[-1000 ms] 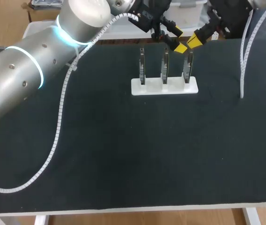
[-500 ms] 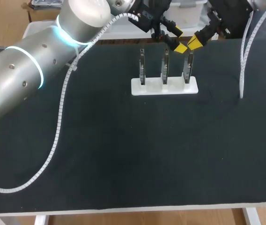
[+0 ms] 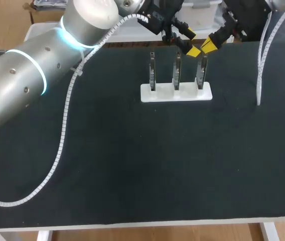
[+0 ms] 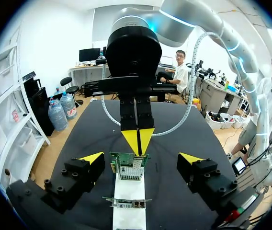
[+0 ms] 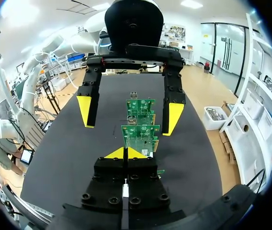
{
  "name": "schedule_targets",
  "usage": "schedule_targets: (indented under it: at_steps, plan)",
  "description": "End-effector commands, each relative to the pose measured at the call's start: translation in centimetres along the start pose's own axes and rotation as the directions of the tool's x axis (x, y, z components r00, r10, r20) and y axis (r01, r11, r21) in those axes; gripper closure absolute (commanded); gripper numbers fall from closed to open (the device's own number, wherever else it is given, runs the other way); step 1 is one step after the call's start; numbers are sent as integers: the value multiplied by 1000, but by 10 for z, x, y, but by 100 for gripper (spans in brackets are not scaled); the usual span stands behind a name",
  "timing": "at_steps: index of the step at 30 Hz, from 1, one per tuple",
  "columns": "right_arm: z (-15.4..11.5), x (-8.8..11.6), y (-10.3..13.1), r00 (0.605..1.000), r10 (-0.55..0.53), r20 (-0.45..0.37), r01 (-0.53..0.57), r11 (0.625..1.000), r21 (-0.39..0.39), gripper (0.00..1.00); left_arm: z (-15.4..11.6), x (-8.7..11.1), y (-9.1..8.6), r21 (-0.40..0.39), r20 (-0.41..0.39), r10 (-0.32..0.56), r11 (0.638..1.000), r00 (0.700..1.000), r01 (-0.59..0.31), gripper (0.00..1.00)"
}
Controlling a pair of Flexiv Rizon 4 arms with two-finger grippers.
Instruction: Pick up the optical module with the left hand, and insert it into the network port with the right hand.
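A white holder [image 3: 176, 93] at the table's far side carries three upright green circuit boards [image 3: 175, 73] with network ports. My left gripper [image 3: 191, 43] hangs open over the rightmost board [image 3: 201, 71]. In the left wrist view its yellow tips [image 4: 92, 157] stand wide on either side of the farthest board [image 4: 129, 166], touching nothing. My right gripper [image 3: 209, 45] faces it from the other side, shut, its tips [image 4: 138, 140] pressed together just above that board. In the right wrist view the right gripper [image 5: 126, 153] is shut before the boards [image 5: 140, 136], with the left gripper [image 5: 130, 114] open beyond. I cannot pick out a loose optical module.
The dark table mat [image 3: 132, 160] spreads wide in front of the holder. My left arm's white cable [image 3: 64, 120] droops over the mat's left part. A thin white cable [image 3: 259, 75] hangs down to the mat at the right.
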State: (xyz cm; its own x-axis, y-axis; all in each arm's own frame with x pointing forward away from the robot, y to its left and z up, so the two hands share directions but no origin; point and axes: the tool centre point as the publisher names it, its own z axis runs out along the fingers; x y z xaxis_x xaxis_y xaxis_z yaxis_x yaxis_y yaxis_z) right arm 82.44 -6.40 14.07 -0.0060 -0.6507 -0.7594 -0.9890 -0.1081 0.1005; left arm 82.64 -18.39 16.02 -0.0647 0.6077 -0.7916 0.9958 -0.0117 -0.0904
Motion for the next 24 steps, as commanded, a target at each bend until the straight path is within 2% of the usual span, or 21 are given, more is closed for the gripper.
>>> schedule_targets:
  at_steps: [1,14,24]
  plan:
    - [0,4,-7,1000,2,1,-1,959,-282,100,2,-4,10,48,-10,-2,999,1000,3,0]
    - [-10,-8,-10,1000,-21,6,22,969,-248,100,2,-4,10,48,-10,-2,999,1000,3,0]
    - [-31,-19,-10,999,-43,26,48,981,-189,100,2,-4,10,48,-10,-2,999,1000,3,0]
